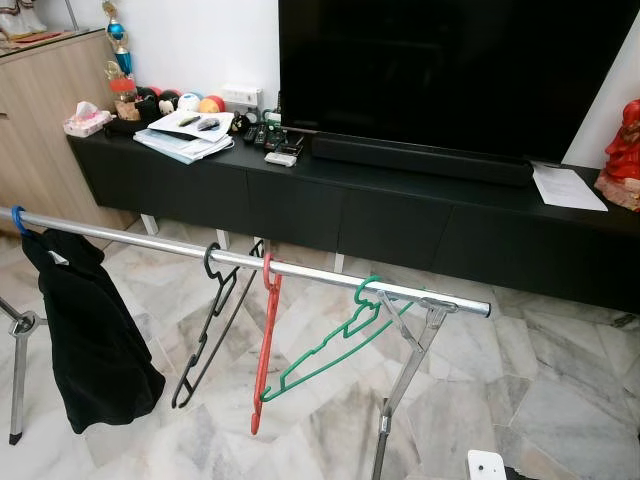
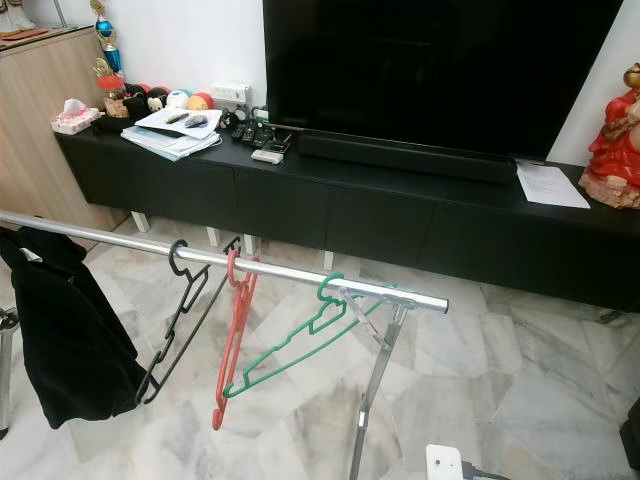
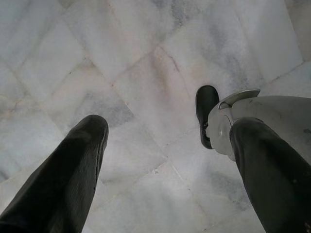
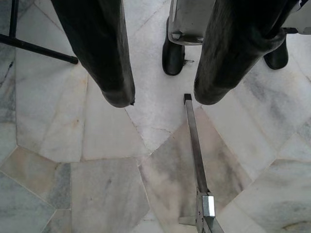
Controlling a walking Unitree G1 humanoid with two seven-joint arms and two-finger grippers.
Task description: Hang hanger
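three plastic hangers hooked over a silver clothes rail [image 1: 150, 241] on a marble floor [image 1: 560, 390], in front of a long black tv console [image 1: 400, 215]: a black hanger [image 1: 205, 335] nearest the dark garment [image 1: 85, 335], a red hanger [image 1: 264, 340] just beside it, and a green hanger [image 1: 330, 350] close to the rail's free end, tilted and splayed sideways. garment draped from the rail's far left end on a blue hook [image 1: 17, 220]. rail propped on a metal leg [image 1: 405, 375] beneath the green hanger's hook.

on the console: a large dark television [image 1: 450, 70], a soundbar [image 1: 420, 160] along its base, remote controls [image 1: 265, 137], a stack of papers [image 1: 185, 135], a tissue box [image 1: 87, 120], coloured balls [image 1: 195, 102] and a trophy [image 1: 118, 45] at the left, a sheet of paper [image 1: 567, 187] and a red figurine [image 1: 625, 155] at the right.

left gripper [image 3: 160, 160] hanging low, pointed at bare marble, fingers spread wide apart and holding nothing, the robot's black foot [image 3: 205, 114] beyond. right gripper [image 4: 163, 99] likewise aimed at the floor, fingers parted and empty, above a metal foot bar [image 4: 197, 160] of the rack.
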